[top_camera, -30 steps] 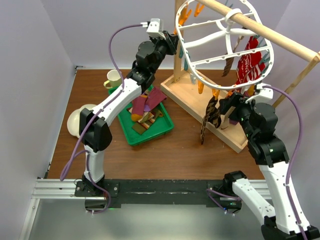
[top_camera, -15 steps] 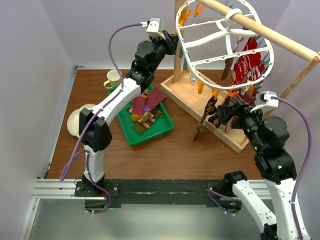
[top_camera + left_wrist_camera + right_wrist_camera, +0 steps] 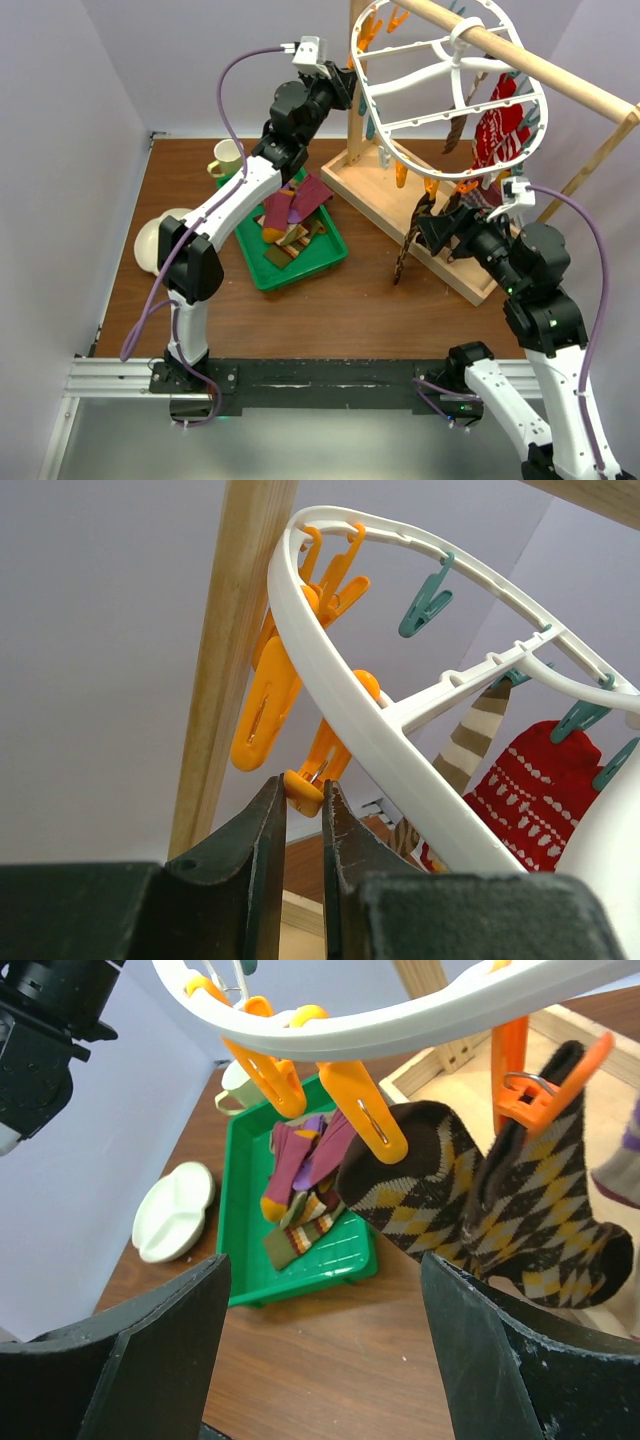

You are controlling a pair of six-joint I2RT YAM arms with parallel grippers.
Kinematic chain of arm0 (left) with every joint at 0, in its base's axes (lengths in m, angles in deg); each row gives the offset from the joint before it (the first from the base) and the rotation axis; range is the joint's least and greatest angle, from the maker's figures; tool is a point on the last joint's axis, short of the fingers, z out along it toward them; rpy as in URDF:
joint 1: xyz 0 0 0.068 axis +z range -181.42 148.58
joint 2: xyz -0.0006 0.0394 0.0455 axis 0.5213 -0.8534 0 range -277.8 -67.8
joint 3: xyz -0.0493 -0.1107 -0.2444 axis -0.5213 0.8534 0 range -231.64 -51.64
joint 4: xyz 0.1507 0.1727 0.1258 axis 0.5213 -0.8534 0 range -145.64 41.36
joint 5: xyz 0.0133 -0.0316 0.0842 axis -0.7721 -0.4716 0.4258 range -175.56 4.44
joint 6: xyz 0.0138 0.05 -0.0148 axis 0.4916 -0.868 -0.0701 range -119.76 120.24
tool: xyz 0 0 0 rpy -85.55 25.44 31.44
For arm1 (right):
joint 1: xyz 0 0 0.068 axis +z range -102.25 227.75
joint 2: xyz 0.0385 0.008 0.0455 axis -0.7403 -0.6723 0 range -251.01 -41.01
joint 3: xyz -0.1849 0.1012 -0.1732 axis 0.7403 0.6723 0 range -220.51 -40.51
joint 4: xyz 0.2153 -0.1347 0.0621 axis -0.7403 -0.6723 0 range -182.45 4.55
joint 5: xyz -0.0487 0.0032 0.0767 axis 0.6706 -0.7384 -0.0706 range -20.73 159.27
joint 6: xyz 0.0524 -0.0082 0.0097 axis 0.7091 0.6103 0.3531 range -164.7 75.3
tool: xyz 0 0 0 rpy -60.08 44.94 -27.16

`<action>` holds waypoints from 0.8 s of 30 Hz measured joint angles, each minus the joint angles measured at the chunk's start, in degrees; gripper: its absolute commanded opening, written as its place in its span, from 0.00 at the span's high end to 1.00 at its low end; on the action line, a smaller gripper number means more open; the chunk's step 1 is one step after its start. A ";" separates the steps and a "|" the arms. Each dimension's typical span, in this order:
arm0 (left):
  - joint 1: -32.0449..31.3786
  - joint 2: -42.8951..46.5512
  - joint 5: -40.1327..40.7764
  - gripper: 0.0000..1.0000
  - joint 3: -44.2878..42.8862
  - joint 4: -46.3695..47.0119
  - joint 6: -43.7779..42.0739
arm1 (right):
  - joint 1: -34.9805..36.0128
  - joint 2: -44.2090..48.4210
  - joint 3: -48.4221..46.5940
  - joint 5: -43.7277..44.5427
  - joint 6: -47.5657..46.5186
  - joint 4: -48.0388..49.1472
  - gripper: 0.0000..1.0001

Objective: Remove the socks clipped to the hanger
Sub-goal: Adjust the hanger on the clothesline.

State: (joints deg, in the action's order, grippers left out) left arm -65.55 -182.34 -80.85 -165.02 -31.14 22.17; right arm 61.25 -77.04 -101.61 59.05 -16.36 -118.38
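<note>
Right arm: you are bringing it back in toward the hanger (image 3: 440,115) after a short lift of the wrist. The right gripper (image 3: 322,1260) is now sitting lower and closer under the rim, with its fingers spread wide and nothing between them.
Argyle socks: the argyle socks (image 3: 430,1200) are hanging just ahead of and above that gripper, each still held by one of the sock clips (image 3: 365,1110). The longer one is swaying slightly from one picture to the next.
Left arm: you are keeping it where it was. The left gripper (image 3: 300,785) is pressed nearly together, pinching the lower end of the rim clip (image 3: 305,792), and the hanger rim is passing just above and to the right of it.
Meaning: you are probably lining up on the argyle pair while steadying the hanger. The red sock (image 3: 540,780) and striped sock (image 3: 475,740) beyond the left gripper are also still waiting.
Room: pale lilac walls (image 3: 90,120) are closing in behind and beside both grippers.
Table: the brown table (image 3: 300,300) is lying below both grippers.
Stand: the wooden stand (image 3: 400,200) is carrying the hanger, beyond the right gripper.
Tray: the green tray (image 3: 245,1225) is sitting below and left of the right gripper, with loose socks (image 3: 300,1170) in it.
Dish: a white dish (image 3: 175,1210) is lying further left.
Mug: a pale mug (image 3: 228,158) is standing beyond the tray.
</note>
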 measured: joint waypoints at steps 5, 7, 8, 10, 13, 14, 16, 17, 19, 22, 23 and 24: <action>0.00 0.00 0.00 0.81 0.00 0.00 0.00 | 0.07 -1.42 3.06 -1.14 1.22 2.71 0.20; 0.00 0.00 0.00 0.81 0.00 0.00 0.00 | 0.35 -1.86 4.68 -1.27 1.73 3.67 0.19; 0.00 0.00 0.00 0.81 0.00 0.00 0.00 | 0.44 -1.90 5.40 -1.25 1.99 4.17 0.19; 0.00 0.00 0.00 0.81 0.00 0.00 0.00 | 0.96 -1.86 7.32 -0.76 2.64 5.62 0.18; 0.00 0.00 -0.02 0.81 0.00 0.00 0.00 | 1.84 -1.07 10.40 1.27 3.98 8.22 0.17; 0.00 0.00 -0.02 0.81 0.00 0.00 0.02 | 2.16 -0.68 11.41 2.10 4.39 9.14 0.17; 0.00 0.00 -0.02 0.81 0.00 0.00 0.00 | 2.95 -0.17 13.07 4.39 5.16 10.73 0.17; 0.00 0.00 -0.02 0.81 0.00 0.00 0.00 | 3.48 0.00 13.77 5.68 5.51 11.61 0.17; 0.00 0.00 -0.02 0.81 0.00 0.00 0.02 | 4.70 0.17 14.97 8.44 6.03 13.27 0.17; 0.00 0.00 -0.02 0.81 0.00 0.00 0.00 | 7.10 -0.13 16.57 12.46 6.54 15.89 0.16; 0.00 0.00 -0.02 0.81 0.00 0.00 0.00 | 8.00 -0.42 16.98 13.57 6.64 16.70 0.17; 0.00 0.00 -0.02 0.81 0.00 0.00 0.00 | 8.76 -0.92 17.42 14.40 6.69 17.81 0.17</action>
State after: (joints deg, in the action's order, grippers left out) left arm -65.55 -182.34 -80.87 -165.02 -31.14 22.17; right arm 70.01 -77.96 -84.19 73.46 -9.67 -100.57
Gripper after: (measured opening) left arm 0.200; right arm 0.833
